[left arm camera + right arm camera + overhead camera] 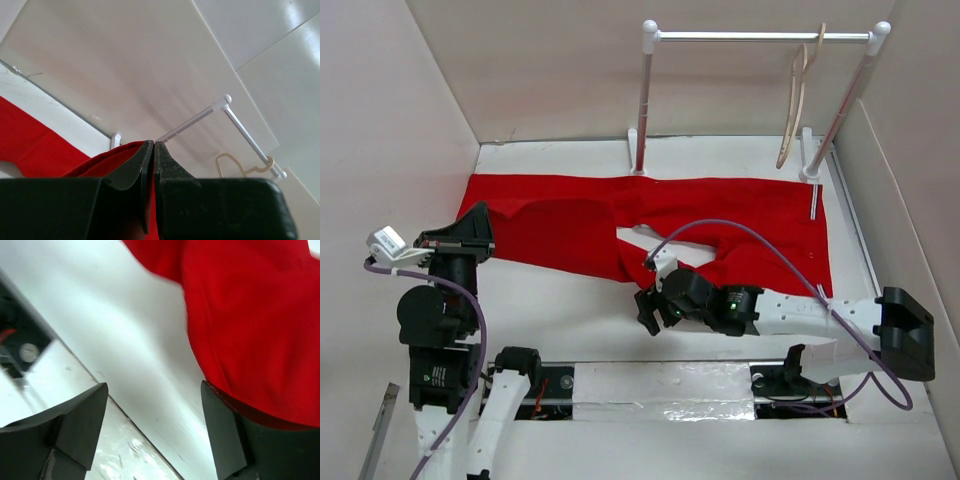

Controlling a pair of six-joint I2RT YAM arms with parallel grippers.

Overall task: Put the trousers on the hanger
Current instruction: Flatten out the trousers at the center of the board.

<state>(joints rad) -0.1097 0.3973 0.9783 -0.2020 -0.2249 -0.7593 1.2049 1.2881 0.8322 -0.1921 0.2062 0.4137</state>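
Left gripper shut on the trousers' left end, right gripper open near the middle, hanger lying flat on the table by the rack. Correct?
One error: the hanger hangs from the rack's silver bar, not flat on the table; the top view shows it. The rest holds: left gripper shut on the left end of the trousers, right gripper open near the middle.

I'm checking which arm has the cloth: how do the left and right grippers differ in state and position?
The left gripper is shut, pinching a fold of the red trousers; the right gripper is open, with only table between its jaws. The left gripper sits at the trousers' left end; the right gripper is by their near edge, mid-table. Both are black two-finger grippers.
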